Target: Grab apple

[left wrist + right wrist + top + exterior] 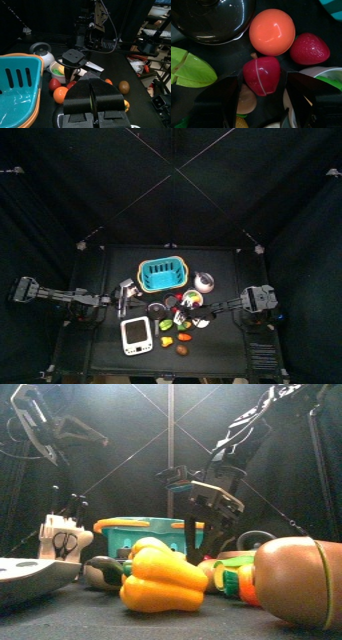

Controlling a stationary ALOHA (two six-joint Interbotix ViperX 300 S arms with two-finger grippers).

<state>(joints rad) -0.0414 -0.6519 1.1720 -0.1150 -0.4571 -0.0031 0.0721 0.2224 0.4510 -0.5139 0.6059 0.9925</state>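
Two black jaws of the right gripper [263,84] stood wide apart, one on either side of the apple [262,75], with dark table showing between the fruit and the jaw nearer the strawberry [309,48] — nothing was clamped yet. We saw the apple lying in the cluster of toy food on the front-edge side of the teal basket [162,275], a little toward the right arm's side of it.

We read its long axis as running lengthwise down the gap between the jaws. Its stem end pointed away from the wrist, toward the orange fruit [272,31], which lay just beyond it on the basket's side; we could not tell whether the two touched.

The apple looked dark red, smooth and glossy, somewhat taller than wide, with a short brownish stem and a faint seam running down its length.

The left gripper [92,86] hung beside the basket on the left arm's side, its jaws pressed together on nothing — only a thin seam showed between them.
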